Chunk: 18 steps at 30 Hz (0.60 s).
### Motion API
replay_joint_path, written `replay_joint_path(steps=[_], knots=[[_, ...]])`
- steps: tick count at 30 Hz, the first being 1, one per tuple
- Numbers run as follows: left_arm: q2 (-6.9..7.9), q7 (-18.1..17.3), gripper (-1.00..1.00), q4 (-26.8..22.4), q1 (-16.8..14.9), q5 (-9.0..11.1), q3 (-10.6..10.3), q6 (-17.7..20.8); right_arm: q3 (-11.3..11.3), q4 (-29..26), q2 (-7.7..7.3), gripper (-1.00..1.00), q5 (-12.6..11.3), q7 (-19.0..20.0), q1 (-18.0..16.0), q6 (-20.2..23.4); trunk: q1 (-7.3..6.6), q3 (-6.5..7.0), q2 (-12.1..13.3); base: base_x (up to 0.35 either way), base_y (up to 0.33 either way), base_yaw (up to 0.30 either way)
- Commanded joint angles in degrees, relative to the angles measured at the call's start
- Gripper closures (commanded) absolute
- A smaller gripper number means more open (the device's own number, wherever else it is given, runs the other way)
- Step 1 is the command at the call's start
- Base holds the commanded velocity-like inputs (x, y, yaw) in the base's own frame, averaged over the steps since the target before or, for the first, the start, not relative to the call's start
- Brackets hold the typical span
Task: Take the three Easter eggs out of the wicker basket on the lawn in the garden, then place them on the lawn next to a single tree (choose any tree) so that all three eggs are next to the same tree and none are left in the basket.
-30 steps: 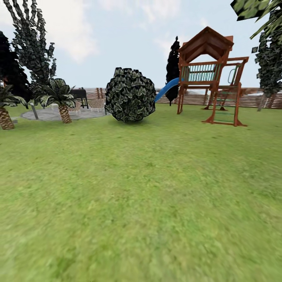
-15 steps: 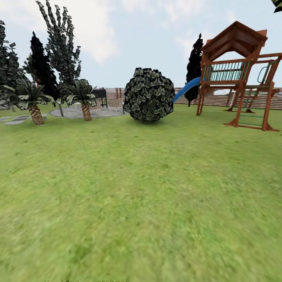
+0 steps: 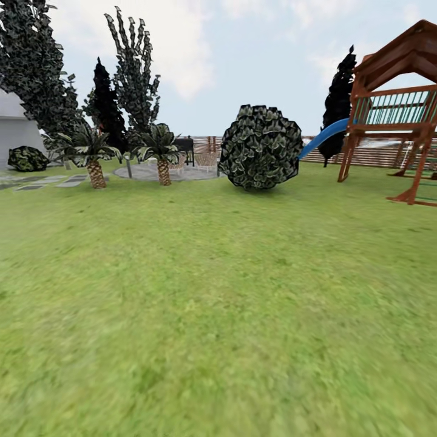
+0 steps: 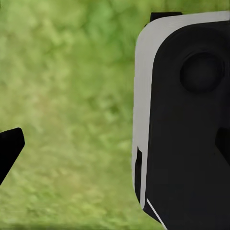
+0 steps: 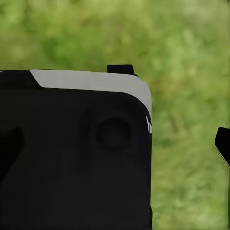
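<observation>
Stretching across the lower two thirds of the head view, the lawn [image 3: 218, 315] is seen as flat, mottled green grass, and neither basket nor eggs can be found on it, so their place cannot be told from these pictures. Judged from the task alone, the eggs are likely to be light, hard and smooth, apt to roll or slip, and would best be taken across the widest part with a gentle squeeze; the basket is probably light enough to tip if nudged. In the centre of the frame a round dark bush [image 3: 261, 147] is set on the grass, with a wooden play tower [image 3: 397, 109] and its blue slide [image 3: 325, 135] at the right edge. Two small palms [image 3: 91, 155] are placed at the left, tall dark trees [image 3: 36, 67] rise in the upper left, and a slatted fence [image 3: 376, 155] closes the far side. Open grass lies ahead with nothing in the way nearby. In the left wrist view a black and grey casing [image 4: 184, 120] is shown over grass; whether either hand is wide or narrow cannot be told.
</observation>
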Motion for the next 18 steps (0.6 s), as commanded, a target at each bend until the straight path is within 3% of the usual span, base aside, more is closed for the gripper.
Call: replay_joint_path(steps=[1,18], knots=[[0.00,0.0,-1.00,-0.1,0.0,0.0,0.0,-0.1,0.0,0.1,0.00,-1.00,0.0,-0.1,0.0,-0.2,0.00,-0.04,0.0,0.000,0.000,0.299],[0.00,0.0,-1.00,-0.1,0.0,0.0,0.0,-0.1,0.0,0.1,0.02,-1.00,0.0,-0.1,0.0,-0.2,0.00,-0.04,0.0,0.000,0.000,0.299]])
